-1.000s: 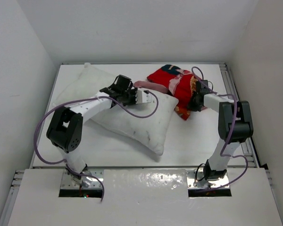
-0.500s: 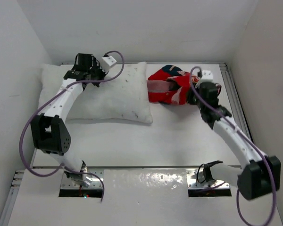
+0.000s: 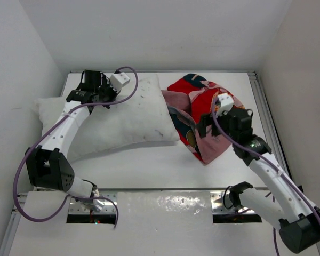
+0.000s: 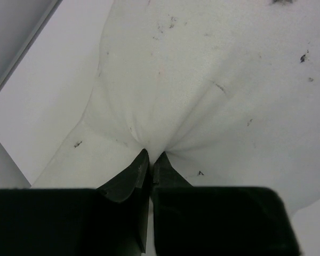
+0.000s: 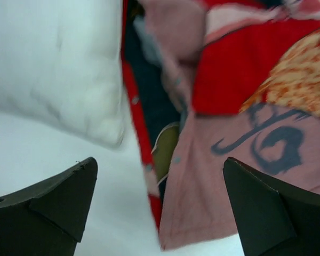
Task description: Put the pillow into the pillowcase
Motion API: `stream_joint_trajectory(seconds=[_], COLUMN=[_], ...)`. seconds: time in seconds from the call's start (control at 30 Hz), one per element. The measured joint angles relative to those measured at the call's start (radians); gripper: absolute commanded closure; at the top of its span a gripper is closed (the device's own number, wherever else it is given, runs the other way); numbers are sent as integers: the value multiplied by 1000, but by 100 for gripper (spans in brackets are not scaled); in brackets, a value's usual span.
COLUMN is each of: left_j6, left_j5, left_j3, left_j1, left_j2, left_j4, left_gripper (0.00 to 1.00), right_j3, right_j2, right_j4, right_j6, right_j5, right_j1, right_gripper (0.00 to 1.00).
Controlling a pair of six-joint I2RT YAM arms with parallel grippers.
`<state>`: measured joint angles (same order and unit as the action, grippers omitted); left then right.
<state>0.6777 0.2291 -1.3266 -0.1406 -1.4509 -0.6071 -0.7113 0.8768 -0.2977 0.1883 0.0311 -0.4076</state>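
Observation:
The white pillow [image 3: 122,120] lies across the left half of the table, and its right end touches the pillowcase [image 3: 200,106]. My left gripper [image 3: 89,96] is at the pillow's far left part, shut on a pinch of its white fabric [image 4: 165,96], which puckers at the fingertips [image 4: 144,160]. The red printed pillowcase lies crumpled at centre right, its pinkish inside showing at the near corner [image 5: 218,186]. My right gripper [image 3: 205,127] hovers over that near corner, open wide with nothing between its fingers [image 5: 69,194]. The pillow's corner [image 5: 58,69] shows at that view's upper left.
The white table [image 3: 149,165] is boxed in by white walls at the back and both sides. A metal rail [image 3: 266,106] runs along the right edge. The arm bases stand on the near shelf [image 3: 165,205].
My right gripper has opened and let go of the pillowcase, which now lies spread toward the near side. The right arm rose. The pillow shifted a little left with my left gripper.

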Motion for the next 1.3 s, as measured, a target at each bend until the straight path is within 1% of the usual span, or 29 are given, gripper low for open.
stream_joint_trajectory(seconds=[0.03,0.07,0.1,0.17,0.2,0.23,0.27,0.3,0.37,0.43,0.5,0.57,0.6,0.63,0.73,0.83,0.97,1.17,1.3], left_j6=[2,3,3,6,7,10,14,18,23,25,26,29,30,32,44,74,146,267,290], left_j5=[3,6,10,14,16,17,18,18,18,19,20,20,21,21,29,55,120,223,260], left_j3=[0,1,2,5,7,8,10,12,22,40,49,50,50,50,50,50,49,48,48], left_j1=[0,0,0,-1,-2,-3,-5,-6,-11,-19,-33,-55,-68,-78,-107,-127,-165,-313,-342], left_j2=[0,0,0,2,5,12,20,30,56,91,114,122,123,123,123,123,135,138,112], left_j4=[0,0,-1,-2,-5,-11,-18,-24,-32,-38,-50,-62,-68,-72,-88,-108,-158,-239,-258], left_gripper=[100,100,100,100,100,100,100,100,100,100,100,100,100,100,100,100,100,100,100], right_j3=[-22,-60,-115,-247,-314,-358,-385,-382,-326,-265,-246,-251,-254,-256,-257,-259,-290,-333,-336], right_j2=[13,40,98,271,362,449,530,592,665,709,757,811,840,865,923,941,897,671,563], right_j4=[23,31,40,43,45,54,61,75,84,78,77,100,119,140,189,204,202,200,182], right_j6=[8,19,36,70,87,100,111,120,130,143,167,188,199,209,241,284,299,292,259], right_j5=[-4,0,3,13,23,34,45,55,72,88,101,113,119,125,130,104,63,2,-13], right_j1=[35,74,109,162,179,185,188,184,168,144,127,116,115,115,115,117,119,105,77], right_gripper=[1,4,20,37,43,42,39,34,29,29,31,39,44,60,100,100,100,100,100])
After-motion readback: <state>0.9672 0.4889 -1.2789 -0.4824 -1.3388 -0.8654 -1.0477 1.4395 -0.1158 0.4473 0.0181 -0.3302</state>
